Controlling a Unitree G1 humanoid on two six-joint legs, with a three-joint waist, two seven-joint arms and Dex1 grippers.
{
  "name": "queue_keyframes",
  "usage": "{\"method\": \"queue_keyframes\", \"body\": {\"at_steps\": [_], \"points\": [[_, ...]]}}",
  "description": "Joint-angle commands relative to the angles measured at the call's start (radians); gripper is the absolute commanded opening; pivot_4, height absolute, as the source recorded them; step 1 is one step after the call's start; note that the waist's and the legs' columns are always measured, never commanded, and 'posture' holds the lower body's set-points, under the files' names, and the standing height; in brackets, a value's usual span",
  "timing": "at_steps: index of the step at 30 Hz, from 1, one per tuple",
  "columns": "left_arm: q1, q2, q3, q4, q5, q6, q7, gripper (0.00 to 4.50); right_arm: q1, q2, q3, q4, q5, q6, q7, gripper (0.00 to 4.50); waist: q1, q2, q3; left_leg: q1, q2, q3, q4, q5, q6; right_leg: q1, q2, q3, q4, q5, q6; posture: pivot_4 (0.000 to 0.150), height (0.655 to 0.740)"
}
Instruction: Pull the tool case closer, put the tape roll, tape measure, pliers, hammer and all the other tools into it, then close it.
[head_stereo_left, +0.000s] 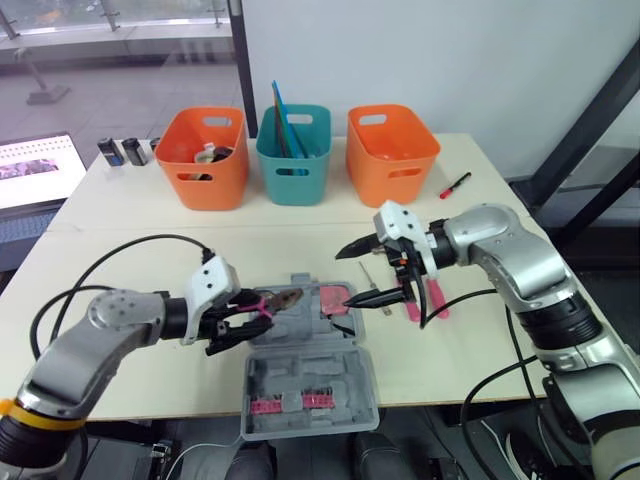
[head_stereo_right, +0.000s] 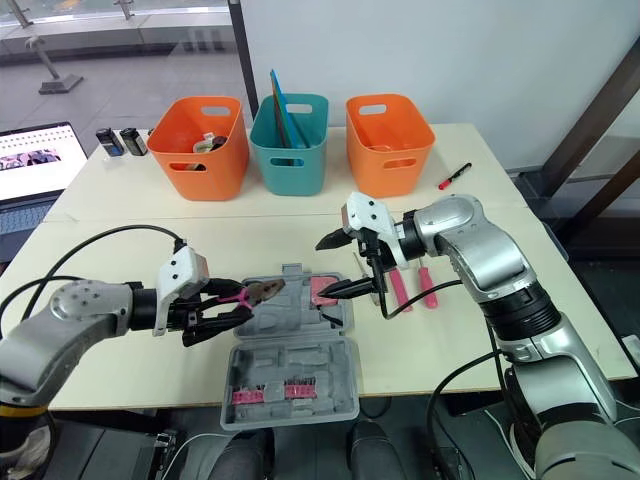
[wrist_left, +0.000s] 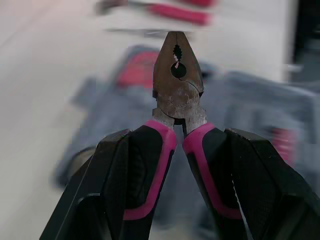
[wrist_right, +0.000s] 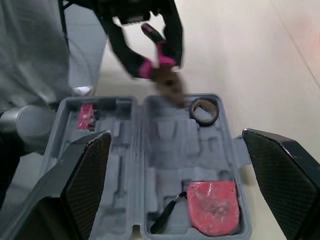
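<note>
The grey tool case (head_stereo_left: 310, 375) lies open at the table's front middle. A pink tape measure (wrist_right: 212, 207) and a tape roll (wrist_right: 205, 111) sit in its far half. My left gripper (head_stereo_left: 245, 318) is shut on the pink-and-black handles of the pliers (wrist_left: 177, 85), holding them just above the case's left far corner with the head pointing at the case. My right gripper (head_stereo_left: 345, 276) hangs open over the case's far right side with nothing between its fingers. Two pink-handled tools (head_stereo_right: 397, 288) and a thin screwdriver (head_stereo_left: 368, 275) lie on the table right of the case.
Along the back stand an orange bin (head_stereo_left: 203, 158), a teal bin (head_stereo_left: 294, 155) and another orange bin (head_stereo_left: 392, 155). A red marker (head_stereo_left: 455, 185) lies at the back right. Two small dark containers (head_stereo_left: 122, 151) and a laptop (head_stereo_left: 35, 165) are at the far left.
</note>
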Motion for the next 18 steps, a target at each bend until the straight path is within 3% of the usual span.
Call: {"method": "queue_keyframes", "body": {"at_steps": [1, 12, 15, 18], "points": [[-0.086, 0.012, -0.010, -0.008, -0.041, -0.024, -0.099, 2.40, -0.013, 0.047, 0.009, -0.063, -0.007, -0.008, -0.035, 4.50, -0.001, 0.001, 0.000, -0.001, 0.000, 0.000, 0.001, 0.000, 0.000, -0.002, 0.000, 0.000, 0.001, 0.000, 0.000, 0.150, 0.7364], [-0.189, -0.035, -0.090, 0.066, 0.003, -0.086, -0.199, 2.40, 0.074, 0.118, 0.024, -0.179, 0.023, 0.108, -0.136, 4.50, 0.001, 0.001, 0.000, -0.008, 0.000, 0.000, 0.007, 0.000, 0.000, -0.005, 0.000, 0.000, 0.005, 0.000, 0.001, 0.150, 0.7364], [-0.212, -0.052, -0.090, 0.090, 0.006, -0.090, -0.201, 2.40, 0.079, 0.133, 0.021, -0.191, 0.042, 0.142, -0.156, 3.65, 0.001, 0.001, 0.000, -0.007, 0.000, -0.001, 0.008, 0.000, 0.000, -0.005, 0.000, 0.000, 0.008, 0.000, 0.001, 0.150, 0.7364], [-0.228, -0.067, -0.080, 0.104, 0.007, -0.090, -0.196, 2.40, 0.084, 0.136, 0.026, -0.200, 0.045, 0.160, -0.175, 2.13, 0.001, 0.001, 0.000, -0.007, 0.000, -0.001, 0.009, 0.000, 0.000, -0.006, 0.000, 0.000, 0.011, -0.001, 0.001, 0.150, 0.7364]]}}
